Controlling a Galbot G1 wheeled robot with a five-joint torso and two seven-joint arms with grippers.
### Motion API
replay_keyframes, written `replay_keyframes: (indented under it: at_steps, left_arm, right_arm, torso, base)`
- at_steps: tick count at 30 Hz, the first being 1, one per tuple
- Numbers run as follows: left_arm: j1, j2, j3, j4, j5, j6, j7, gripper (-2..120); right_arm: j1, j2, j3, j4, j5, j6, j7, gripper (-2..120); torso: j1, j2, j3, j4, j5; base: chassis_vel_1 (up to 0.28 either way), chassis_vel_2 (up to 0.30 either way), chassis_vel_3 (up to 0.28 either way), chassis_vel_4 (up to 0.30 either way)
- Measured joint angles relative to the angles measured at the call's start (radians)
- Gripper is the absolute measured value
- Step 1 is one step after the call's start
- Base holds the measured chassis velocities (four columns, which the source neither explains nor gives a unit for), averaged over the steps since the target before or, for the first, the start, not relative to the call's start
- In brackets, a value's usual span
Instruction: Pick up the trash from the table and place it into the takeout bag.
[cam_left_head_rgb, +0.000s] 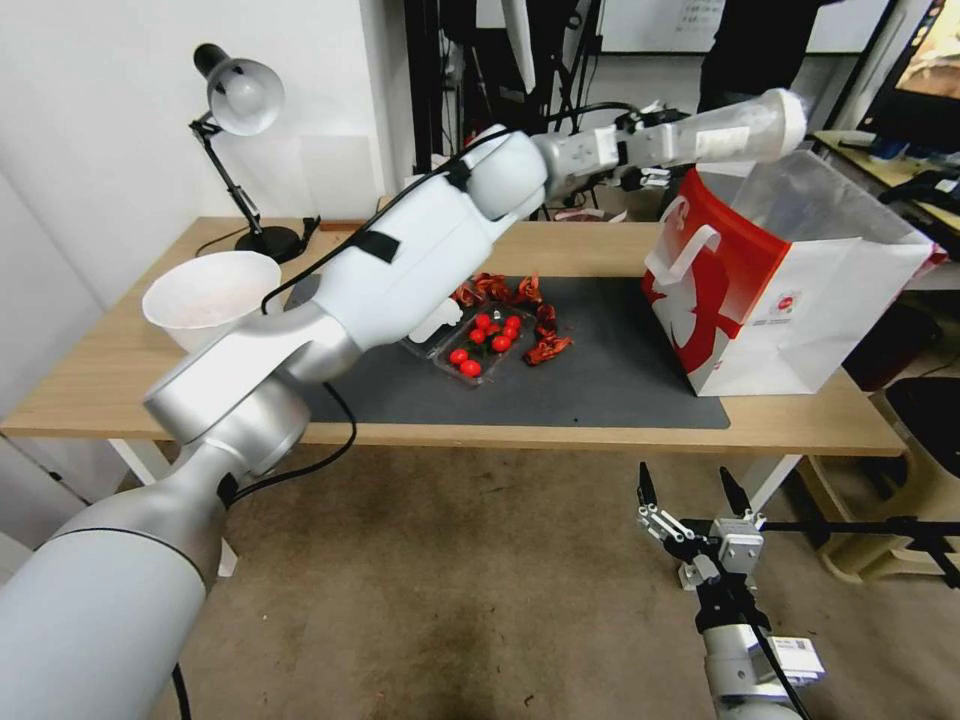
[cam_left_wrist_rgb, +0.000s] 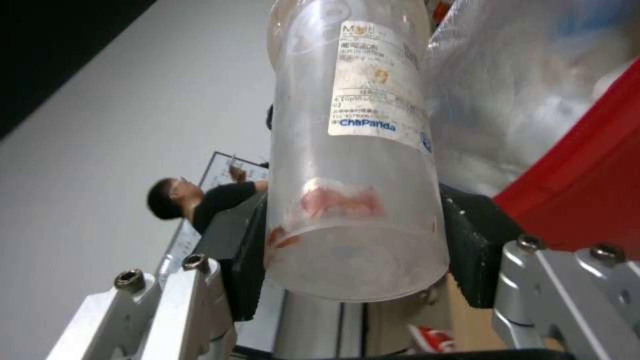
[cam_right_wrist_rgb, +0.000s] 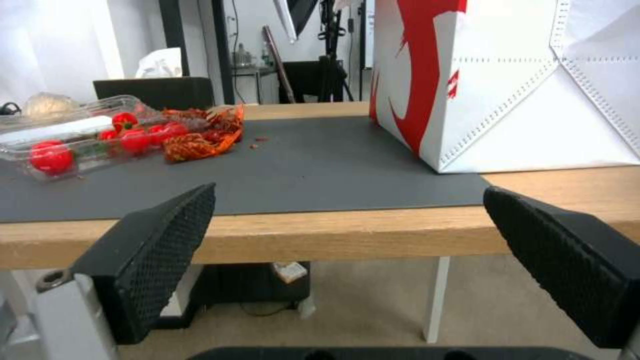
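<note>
one clear cup (cam_left_head_rgb: 735, 128) lies sideways, grasped in the left claw (cam_left_head_rgb: 655, 140) at the bag (cam_left_head_rgb: 790, 300) rim just below; released off-centre, it could catch the edge and fall outside.

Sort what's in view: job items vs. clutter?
Job: clear plastic cup clamped in left gripper, held over takeout bag; table; right gripper, open, parked below the table edge.
Clutter: white bowl, desk lamp, tomato tray, red crayfish shells.

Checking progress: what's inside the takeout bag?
The takeout bag shows a clear plastic liner at its mouth; its walls hide any contents. The left gripper holds the cup above it.
</note>
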Motion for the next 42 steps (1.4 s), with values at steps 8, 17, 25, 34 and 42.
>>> replay_keyframes:
  at_steps: [8, 17, 25, 34, 42]
  left_arm:
    - [-0.028, -0.036, 0.012, 0.019, 0.184, -0.015, 0.041, 54]
    - [-0.053, -0.056, 0.043, 0.035, 0.249, -0.008, 0.09, 54]
    - [-0.053, -0.054, 0.039, 0.03, 0.233, -0.005, 0.134, 66]
    - [-0.04, -0.051, 0.047, 0.027, 0.211, -0.002, 0.131, 95]
    - [0.021, 0.011, 0.022, -0.018, 0.056, 0.072, 0.122, 100]
  right_arm:
    - [-0.002, -0.001, 0.002, -0.001, 0.0, 0.0, -0.002, 100]
    - [-0.021, 0.02, -0.005, 0.02, -0.008, 0.002, -0.018, 100]
    - [-0.015, 0.016, -0.005, 0.006, -0.009, 0.001, -0.019, 100]
    - [-0.02, 0.015, -0.003, 0.012, -0.009, -0.003, -0.017, 100]
    - [-0.022, 0.002, 0.002, 0.016, -0.001, -0.005, -0.017, 100]
  torso:
    - [0.0, 0.0, 0.0, 0.0002, -0.0002]
    - [0.0, 0.0, 0.0, 0.0, -0.0002]
    - [0.0, 0.0, 0.0, 0.0001, -0.0003]
    - [0.0, 0.0, 0.0, -0.0001, -0.0002]
    - [0.0, 0.0, 0.0, 0.0002, -0.0003]
  base:
    - [0.0, 0.0, 0.0, 0.0]
    - [0.0, 0.0, 0.0, 0.0]
    - [0.0, 0.0, 0.0, 0.0]
    - [0.0, 0.0, 0.0, 0.0]
    - [0.0, 0.0, 0.0, 0.0]
